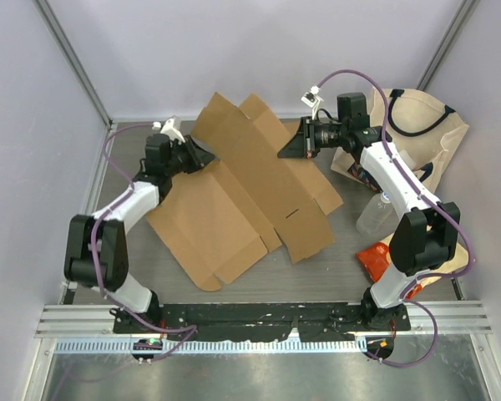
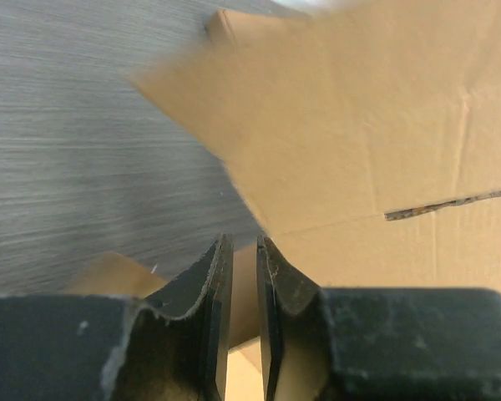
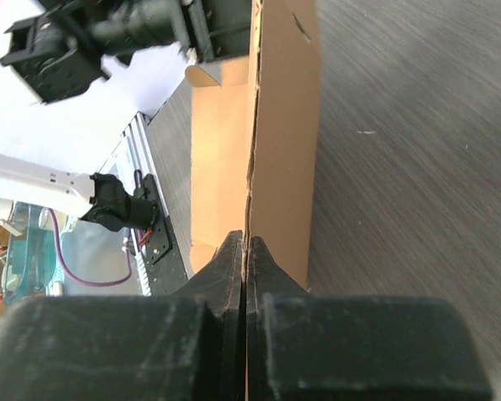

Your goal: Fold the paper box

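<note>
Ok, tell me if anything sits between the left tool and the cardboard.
Nothing visible does: the left tool has an edge of the cardboard at its gap. The right tool grips the opposite side.

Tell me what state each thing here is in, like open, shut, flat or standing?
cardboard box: unfolded, mostly lying flat, one panel lifted on edge.
left gripper: open by a narrow gap, at the box's edge.
right gripper: shut on the lifted panel's edge.
plastic bottle: apparently lying on its side.
tote bag: slumped, handles loose.
</note>
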Available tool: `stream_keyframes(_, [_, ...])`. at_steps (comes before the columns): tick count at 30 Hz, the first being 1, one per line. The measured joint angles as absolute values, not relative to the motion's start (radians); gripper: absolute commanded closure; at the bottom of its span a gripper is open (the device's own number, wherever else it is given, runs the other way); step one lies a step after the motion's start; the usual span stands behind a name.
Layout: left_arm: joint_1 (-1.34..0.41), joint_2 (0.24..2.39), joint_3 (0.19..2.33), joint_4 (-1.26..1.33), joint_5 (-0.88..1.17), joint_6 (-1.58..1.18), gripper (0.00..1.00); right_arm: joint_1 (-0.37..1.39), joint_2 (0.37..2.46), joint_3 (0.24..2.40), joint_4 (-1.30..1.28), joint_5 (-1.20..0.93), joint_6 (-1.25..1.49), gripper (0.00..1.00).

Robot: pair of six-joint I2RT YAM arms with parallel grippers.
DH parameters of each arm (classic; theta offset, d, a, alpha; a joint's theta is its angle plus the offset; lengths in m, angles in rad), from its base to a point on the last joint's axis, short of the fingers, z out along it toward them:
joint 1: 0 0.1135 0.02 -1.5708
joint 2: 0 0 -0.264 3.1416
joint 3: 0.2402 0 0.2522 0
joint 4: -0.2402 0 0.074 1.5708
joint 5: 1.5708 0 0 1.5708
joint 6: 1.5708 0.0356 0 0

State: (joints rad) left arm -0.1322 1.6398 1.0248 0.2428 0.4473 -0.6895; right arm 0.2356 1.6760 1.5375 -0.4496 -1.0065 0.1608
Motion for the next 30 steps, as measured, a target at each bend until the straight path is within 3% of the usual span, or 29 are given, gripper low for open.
stream_keyframes(6, [-0.333,1.451,0.928,0.225,0.208,-0.56,0.76,0.239,1.676,1.537,-0.413,-1.005,0.183,0.99])
stream_keyframes(11, [-0.369,1.484,0.844,0.227,0.13,-0.59,0.75,0.257,1.676,1.537,-0.41,-0.968,0.191,0.99])
stream_keyframes(15, [-0.373,1.567,0.812,0.227,0.118,-0.616,0.74,0.315,1.682,1.57,-0.514,-0.822,0.124,0.99])
stream_keyframes(18, [-0.375,1.591,0.81,0.227,0.129,-0.628,0.59,0.382,1.702,1.625,-0.614,-0.655,0.072,0.99])
stream_keyframes(19, [-0.376,1.583,0.809,0.228,0.134,-0.632,0.47,0.4,1.707,1.637,-0.636,-0.606,0.058,0.99])
stream_keyframes(22, [-0.378,1.518,0.803,0.229,0.166,-0.669,0.31,0.476,1.72,1.663,-0.704,-0.376,0.013,0.99])
stream_keyframes(26, [-0.379,1.391,0.81,0.262,0.261,-0.791,0.23,0.583,1.744,1.656,-0.742,-0.06,-0.041,0.99])
stream_keyframes(30, [-0.38,1.374,0.911,0.262,0.326,-0.899,0.28,0.684,1.776,1.613,-0.717,0.197,-0.105,0.99])
